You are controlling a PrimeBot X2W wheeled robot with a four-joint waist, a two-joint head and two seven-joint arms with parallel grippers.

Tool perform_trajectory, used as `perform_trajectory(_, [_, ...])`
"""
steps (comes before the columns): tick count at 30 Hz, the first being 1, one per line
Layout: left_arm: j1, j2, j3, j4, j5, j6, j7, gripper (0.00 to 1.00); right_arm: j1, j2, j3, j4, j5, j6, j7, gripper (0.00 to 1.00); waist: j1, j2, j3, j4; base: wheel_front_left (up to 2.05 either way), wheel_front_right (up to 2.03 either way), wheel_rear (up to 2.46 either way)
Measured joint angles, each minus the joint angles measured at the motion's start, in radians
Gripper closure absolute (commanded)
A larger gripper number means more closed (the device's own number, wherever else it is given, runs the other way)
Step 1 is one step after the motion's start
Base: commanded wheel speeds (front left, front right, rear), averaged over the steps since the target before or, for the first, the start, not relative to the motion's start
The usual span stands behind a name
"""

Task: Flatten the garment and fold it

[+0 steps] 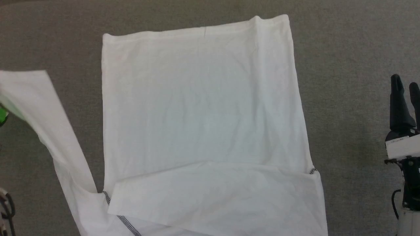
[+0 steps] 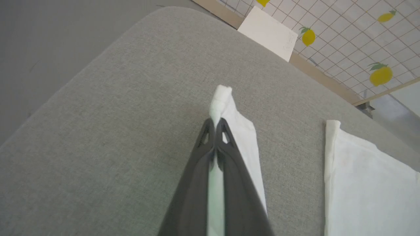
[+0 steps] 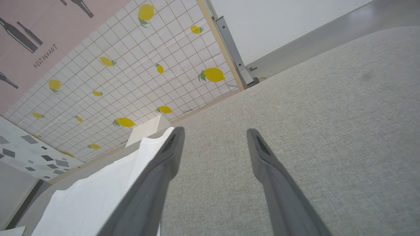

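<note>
Grey woven-fabric tabletop [image 1: 354, 49], rounded corner; white grid-tiled wall panel with yellow lemons [image 3: 108, 82]; pink bottle-print poster [image 3: 55, 29]; smooth grey floor [image 2: 39, 39].

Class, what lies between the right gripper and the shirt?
Head view: a bare stretch of grey surface separates the right gripper from the shirt.

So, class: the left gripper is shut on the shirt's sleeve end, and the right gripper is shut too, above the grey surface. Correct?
Not quite. The right gripper is open: the right wrist view shows its jaws wide apart above the grey surface. The left gripper is shut on the shirt's sleeve end, as stated.
</note>
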Motion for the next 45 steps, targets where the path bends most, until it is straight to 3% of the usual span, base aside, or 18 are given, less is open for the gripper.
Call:
perform_trajectory(6, [0.089, 0.04, 0.1, 0.051, -0.007, 0.05, -0.129, 1.0, 0.032, 0.0, -0.012, 0.03, 0.001, 0.0, -0.001, 0.0, -0.0001, 0.0, -0.076, 0.026, 0.0, 0.0, 0.0])
perform_trajectory(9, [0.114, 0.055, 0.122, 0.056, -0.009, 0.05, -0.173, 1.0, 0.049, 0.0, -0.02, 0.037, 0.001, 0.0, -0.001, 0.0, -0.0001, 0.0, -0.112, 0.042, 0.0, 0.0, 0.0])
perform_trajectory(16, [0.136, 0.056, 0.141, -0.042, -0.03, 0.004, -0.206, 1.0, 0.07, 0.0, -0.013, 0.044, 0.011, 0.0, 0.001, 0.0, -0.0001, 0.0, -0.185, 0.083, 0.0, 0.0, 0.0])
perform_trajectory(21, [0.197, -0.008, 0.107, -0.219, -0.062, -0.022, -0.194, 1.0, 0.081, 0.0, 0.003, 0.067, 0.027, 0.0, -0.008, 0.0, -0.0001, 0.0, -0.228, 0.093, 0.0, 0.0, 0.0])
perform_trajectory(29, [0.329, -0.192, -0.099, -0.55, -0.091, -0.038, -0.062, 1.0, 0.115, 0.0, 0.011, 0.107, 0.051, 0.0, -0.037, 0.0, -0.0001, 0.0001, -0.289, 0.089, 0.0, 0.0, 0.0])
perform_trajectory(34, [0.328, -0.317, -0.322, -0.672, -0.06, -0.039, 0.0, 1.0, 0.13, 0.0, 0.01, 0.122, 0.065, 0.0, -0.052, 0.0, -0.0001, 0.0, -0.316, 0.084, 0.0, 0.0, 0.0])
perform_trajectory(39, [0.307, -0.401, -0.542, -0.617, -0.01, -0.054, 0.038, 1.0, 0.136, 0.0, 0.027, 0.134, 0.072, 0.0, -0.062, 0.0, -0.0001, 0.0001, -0.318, 0.069, 0.0, 0.0, 0.0])
perform_trajectory(45, [0.296, -0.427, -0.807, -0.468, 0.0, -0.072, 0.056, 1.0, 0.136, 0.001, 0.045, 0.144, 0.077, 0.0, -0.07, 0.0, -0.0001, 0.0, -0.309, 0.026, 0.0, 0.0, 0.0])
